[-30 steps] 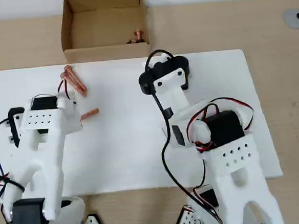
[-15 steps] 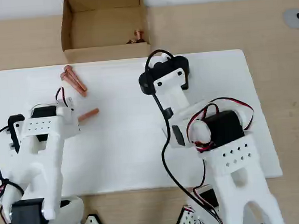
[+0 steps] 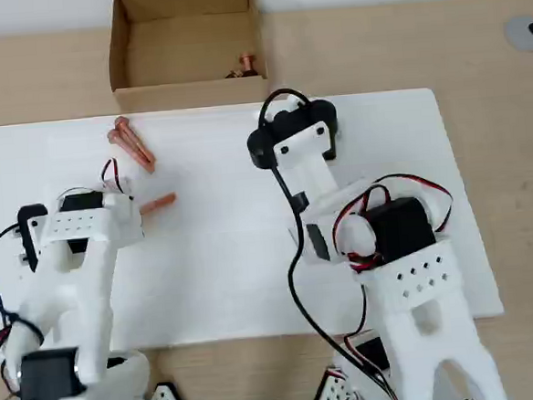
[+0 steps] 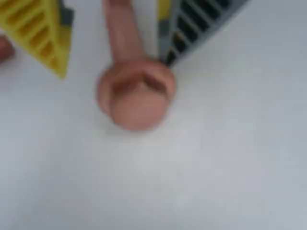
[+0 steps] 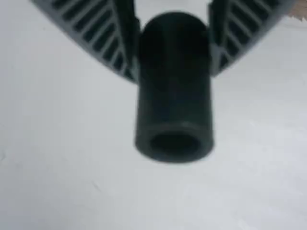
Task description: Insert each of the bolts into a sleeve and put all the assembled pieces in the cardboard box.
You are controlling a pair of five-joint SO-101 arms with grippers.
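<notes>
The wooden counter [image 3: 501, 147] has a big white mat [image 3: 225, 258] on it. The cardboard box [image 3: 190, 94] sits at the far edge, and one finished piece [image 3: 246, 64] lies in its corner.

The right gripper [image 5: 173, 74] is pinching a black sleeve [image 5: 175, 100] by its round sides. The sleeve's long way runs along the fingers. Its open hole sticks out past the tips, so a bolt can go in.

The left gripper [image 4: 114, 66] is spread around a copper bolt [image 4: 136, 98] that lies flat on the mat. The dark finger is close to the stem, but the yellow finger [image 4: 43, 33] is a bit apart. The stem lies between the fingers and the round head pokes out past them. From above, the bolt lies almost side to side, toward the other arm.

The bolt looks small, light, hard and smooth, so it may roll or slip. I think the middle of the stem is the best spot to squeeze.

Two more bolts [image 3: 132, 143] lie side by side near the box.
</notes>
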